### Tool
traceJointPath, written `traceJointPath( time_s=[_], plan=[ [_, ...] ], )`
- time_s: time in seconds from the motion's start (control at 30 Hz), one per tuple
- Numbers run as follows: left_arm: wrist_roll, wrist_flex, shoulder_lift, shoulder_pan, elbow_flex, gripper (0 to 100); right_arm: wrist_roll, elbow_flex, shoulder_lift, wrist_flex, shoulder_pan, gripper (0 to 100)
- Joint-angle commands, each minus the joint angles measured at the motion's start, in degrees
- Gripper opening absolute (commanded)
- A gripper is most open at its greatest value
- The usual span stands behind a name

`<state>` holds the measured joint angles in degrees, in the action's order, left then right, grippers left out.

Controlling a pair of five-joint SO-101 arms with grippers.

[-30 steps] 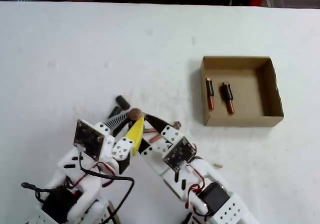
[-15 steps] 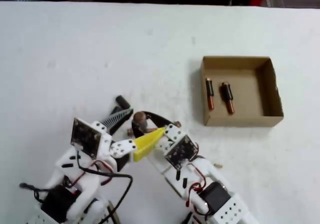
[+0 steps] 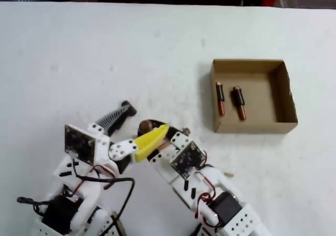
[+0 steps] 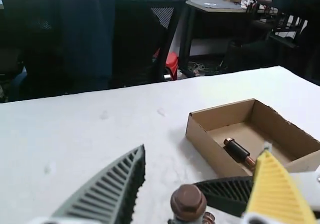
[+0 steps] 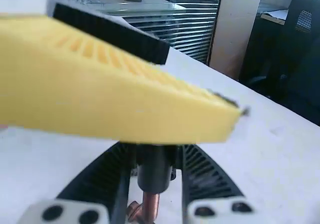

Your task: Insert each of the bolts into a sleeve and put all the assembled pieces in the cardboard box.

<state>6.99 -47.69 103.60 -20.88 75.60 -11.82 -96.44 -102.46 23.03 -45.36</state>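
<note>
Change: left pincer (image 3: 146,119) widened, pulled back left.
Left pincer: wide open, empty.
Right pincer (image 3: 153,129): clamped on upright bolt piece (image 3: 145,125).
Box (image 3: 251,63): right of right pincer, slightly farther.

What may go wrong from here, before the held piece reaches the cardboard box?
1. The left gripper is open, and its yellow finger crosses just above the right gripper. If either arm moves now, they may hit each other.
2. The right gripper is shut on a sleeve with a bolt in it. A knock might push the bolt out before the cardboard box.
</note>
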Motion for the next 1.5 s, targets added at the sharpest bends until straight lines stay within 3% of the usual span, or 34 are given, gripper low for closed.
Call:
traceJointPath(
  time_s=[0.0,0.13,0.37,0.57,0.6,0.7,0.83,1.47],
  plan=[
    [-0.18,-3.34,0.66,0.48,-8.88,35,0.09,-0.44,-0.75,0.13,0.4,1.7],
    [-0.18,-10.46,0.66,5.49,-14.77,35,0.09,-0.44,-0.75,0.31,0.57,1.7],
    [-0.44,-15.03,0.66,15.96,-19.16,33,0.09,-0.44,-0.75,1.27,5.14,1.7],
    [-0.53,-16.44,0.66,18.77,-21.01,2,0.09,-0.44,-0.75,1.45,6.02,1.7],
    [-0.53,-16.53,0.66,19.82,-20.92,2,0.09,-0.44,-0.75,1.8,6.02,1.7],
    [-0.53,-18.9,0.66,23.87,-20.48,8,0.09,-0.44,-0.75,3.12,6.02,1.7],
    [-0.62,-23.47,0.66,27.12,-19.69,4,0.09,-0.44,-0.75,3.38,6.02,1.7],
    [-0.62,-25.14,0.66,26.68,6.95,2,0.0,1.76,-0.75,6.99,15.78,1.7]
  ],
)
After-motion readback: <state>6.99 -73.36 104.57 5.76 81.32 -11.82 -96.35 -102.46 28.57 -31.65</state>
